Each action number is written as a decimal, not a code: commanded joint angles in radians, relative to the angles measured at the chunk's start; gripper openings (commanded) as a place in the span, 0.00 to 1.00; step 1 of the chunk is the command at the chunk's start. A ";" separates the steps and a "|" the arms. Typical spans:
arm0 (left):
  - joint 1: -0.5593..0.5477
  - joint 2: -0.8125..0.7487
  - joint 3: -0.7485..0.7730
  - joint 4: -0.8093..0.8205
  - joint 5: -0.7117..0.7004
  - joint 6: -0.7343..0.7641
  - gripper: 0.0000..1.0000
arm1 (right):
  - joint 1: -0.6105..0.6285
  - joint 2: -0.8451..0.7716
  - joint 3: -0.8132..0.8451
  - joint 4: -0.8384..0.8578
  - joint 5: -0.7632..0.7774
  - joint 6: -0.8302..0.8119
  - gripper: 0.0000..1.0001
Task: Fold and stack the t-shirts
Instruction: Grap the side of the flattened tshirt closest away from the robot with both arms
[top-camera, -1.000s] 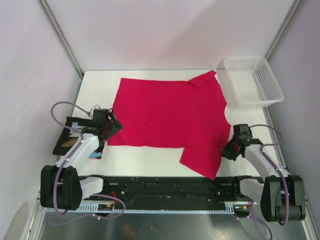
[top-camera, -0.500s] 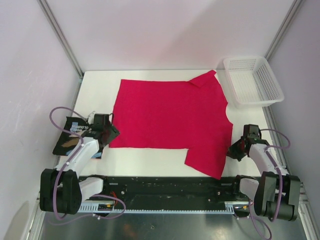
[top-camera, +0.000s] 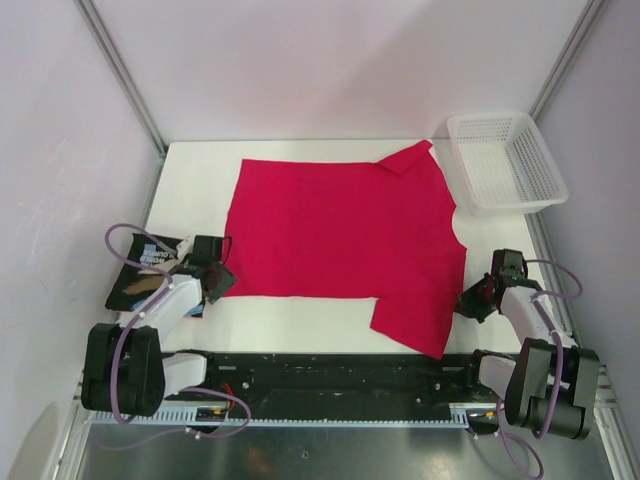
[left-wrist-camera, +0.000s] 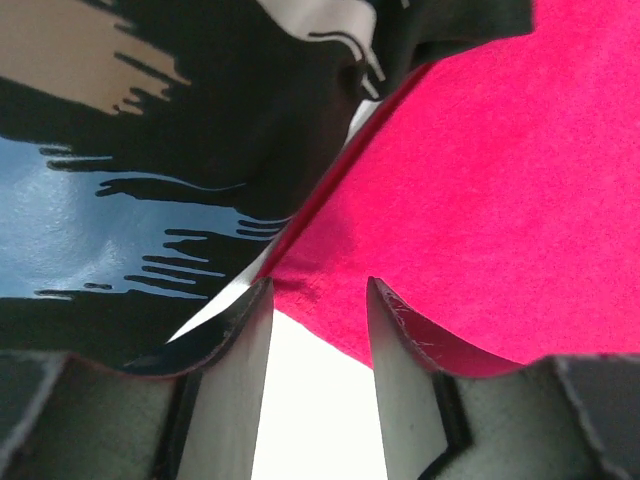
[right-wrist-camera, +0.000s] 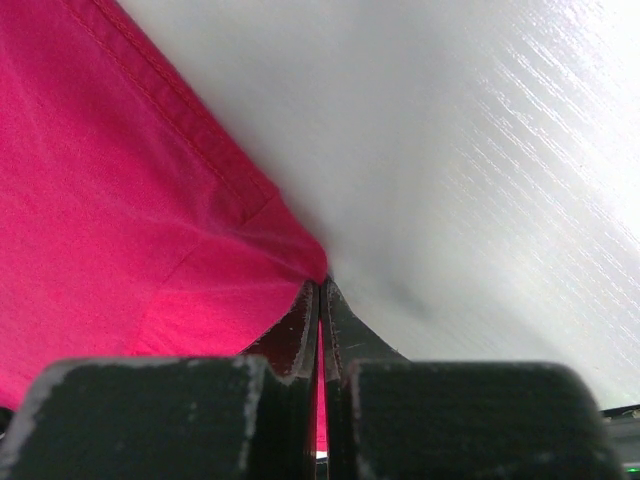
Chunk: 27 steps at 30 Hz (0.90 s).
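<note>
Beside black shirt (top-camera: 135, 287), left end effector (left-wrist-camera: 318, 305) gapes; right end effector (right-wrist-camera: 320, 292) pinches crimson shirt (top-camera: 340, 230).

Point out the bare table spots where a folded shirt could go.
Bare table lies far-left, between the crimson shirt and the table's left edge, and in the near strip between its hem and the black base rail. Crowded: near-left, black shirt and left gripper; far-right, the basket.
</note>
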 joint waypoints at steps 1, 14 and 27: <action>-0.004 0.021 -0.015 0.011 -0.049 -0.049 0.45 | -0.005 0.020 -0.010 -0.034 0.041 -0.035 0.00; -0.004 -0.066 -0.029 -0.034 -0.088 -0.055 0.46 | -0.003 0.026 -0.010 -0.024 0.023 -0.047 0.00; -0.004 0.007 -0.029 -0.049 -0.103 -0.064 0.43 | 0.004 0.024 -0.010 -0.022 0.020 -0.047 0.00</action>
